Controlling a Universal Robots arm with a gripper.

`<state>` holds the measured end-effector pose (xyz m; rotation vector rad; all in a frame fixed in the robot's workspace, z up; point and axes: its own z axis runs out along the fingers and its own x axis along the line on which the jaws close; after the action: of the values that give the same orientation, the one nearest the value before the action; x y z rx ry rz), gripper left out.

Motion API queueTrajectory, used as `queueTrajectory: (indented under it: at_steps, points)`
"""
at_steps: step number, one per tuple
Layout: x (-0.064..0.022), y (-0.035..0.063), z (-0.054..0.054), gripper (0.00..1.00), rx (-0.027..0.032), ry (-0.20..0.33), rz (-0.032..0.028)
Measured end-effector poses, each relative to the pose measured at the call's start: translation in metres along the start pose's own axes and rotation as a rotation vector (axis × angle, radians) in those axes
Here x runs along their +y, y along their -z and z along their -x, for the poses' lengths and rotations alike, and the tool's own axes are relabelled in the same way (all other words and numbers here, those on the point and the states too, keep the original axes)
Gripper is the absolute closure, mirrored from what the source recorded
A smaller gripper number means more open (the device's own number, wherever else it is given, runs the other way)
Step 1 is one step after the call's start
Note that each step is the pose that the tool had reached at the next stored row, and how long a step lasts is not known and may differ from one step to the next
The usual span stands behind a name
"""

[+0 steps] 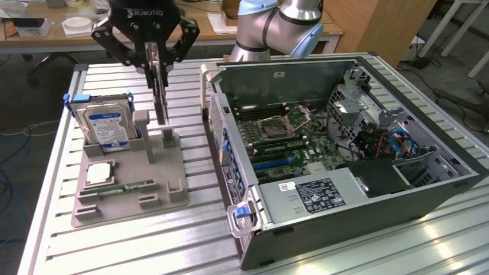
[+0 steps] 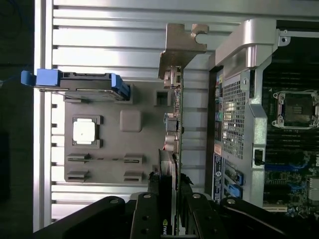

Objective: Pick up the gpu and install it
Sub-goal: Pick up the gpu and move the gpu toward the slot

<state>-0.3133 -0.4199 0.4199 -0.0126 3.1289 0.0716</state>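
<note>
The gpu (image 1: pixel 161 97) is a thin dark card standing on edge, its lower end right at the grey upright holder (image 1: pixel 167 139) of the parts stand. My gripper (image 1: pixel 155 62) is above it, its black fingers shut on the card's upper edge. In the wrist view the gpu (image 2: pixel 173 127) shows edge-on, with its metal bracket (image 2: pixel 182 45) at the far end and my fingers (image 2: pixel 149 199) clamped on either side. The open computer case (image 1: pixel 344 149) lies to the exterior view's right, its motherboard (image 1: pixel 294 137) and blue slots (image 1: pixel 276 164) exposed.
The grey parts stand (image 1: pixel 134 197) also carries a silver hard drive (image 1: pixel 107 127) in a blue caddy, a square processor (image 1: pixel 100 172) and a green memory stick (image 1: pixel 128 187). The case wall (image 2: pixel 244 99) stands close beside the card. All rest on a slatted metal table (image 1: pixel 153 246).
</note>
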Motion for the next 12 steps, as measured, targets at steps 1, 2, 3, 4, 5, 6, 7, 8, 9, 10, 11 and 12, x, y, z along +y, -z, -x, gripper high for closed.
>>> queueTrajectory:
  at_steps: [1,2,3,4,5,6,7,8,9,10,11,12]
  points:
    - [0.0001,0.0019,0.0,0.74,0.0,0.0,0.0001]
    - [0.0002,0.0035,0.0,0.74,0.0,0.0,0.0001]
    - [0.0002,0.0045,0.0,0.74,-0.0001,0.0,0.0001]
    - [0.0002,0.0046,0.0,0.74,-0.0001,0.0,0.0001]
    - [0.0002,0.0045,0.0,0.74,-0.0001,0.0,-0.0008]
    - [0.0002,0.0046,0.001,0.74,0.0,0.0,-0.0039]
    - [0.0001,0.0046,0.002,0.74,0.0001,0.0,-0.0064]
    - [0.0002,0.0045,0.003,0.74,0.0,0.0,-0.0091]
    - [0.0002,0.0045,0.004,0.74,0.0001,0.0,-0.0105]
    - [0.0002,0.0044,0.006,0.74,0.0001,0.0,-0.0112]
    - [0.0002,0.0043,0.008,0.74,0.0001,0.0,-0.0119]
    - [0.0001,0.0042,0.011,0.74,0.0001,0.0,-0.0124]
